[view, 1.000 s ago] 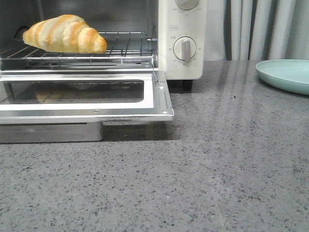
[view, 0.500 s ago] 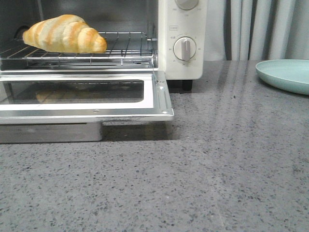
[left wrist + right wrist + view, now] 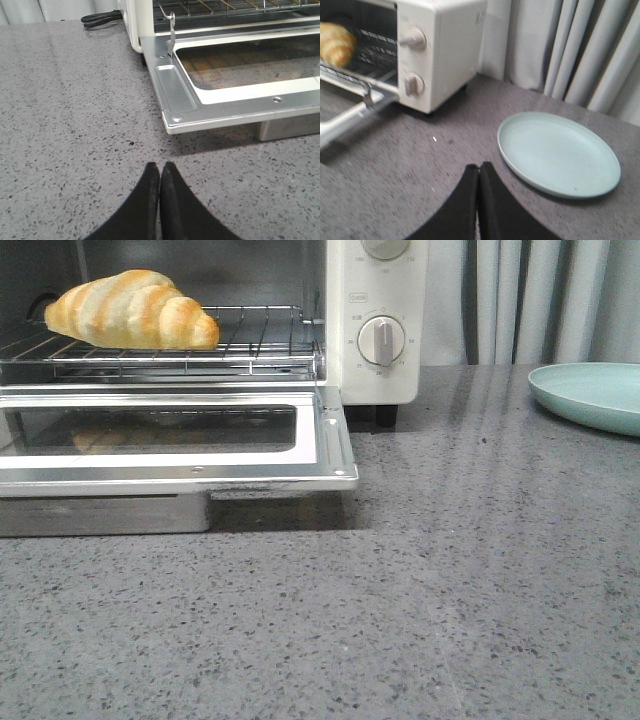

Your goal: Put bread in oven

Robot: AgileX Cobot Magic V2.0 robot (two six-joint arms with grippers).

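Observation:
The bread (image 3: pixel 130 310), a golden-brown striped croissant roll, lies on the wire rack (image 3: pixel 250 345) inside the cream-white oven (image 3: pixel 385 370). The glass door (image 3: pixel 170 445) hangs open and flat. The bread also shows in the right wrist view (image 3: pixel 336 42). My left gripper (image 3: pixel 160 167) is shut and empty, low over the counter just short of the door's corner (image 3: pixel 172 120). My right gripper (image 3: pixel 479 167) is shut and empty, over the counter beside a plate. Neither gripper shows in the front view.
A pale green plate (image 3: pixel 595 395) sits at the right, also in the right wrist view (image 3: pixel 557 152). Grey curtains (image 3: pixel 570 45) hang behind. A black cable (image 3: pixel 102 17) lies beside the oven. A metal tray (image 3: pixel 100 515) sits under the door. The counter (image 3: pixel 450 620) is speckled grey.
The front view has shifted very slightly. The bread, oven door and plate stay where they were.

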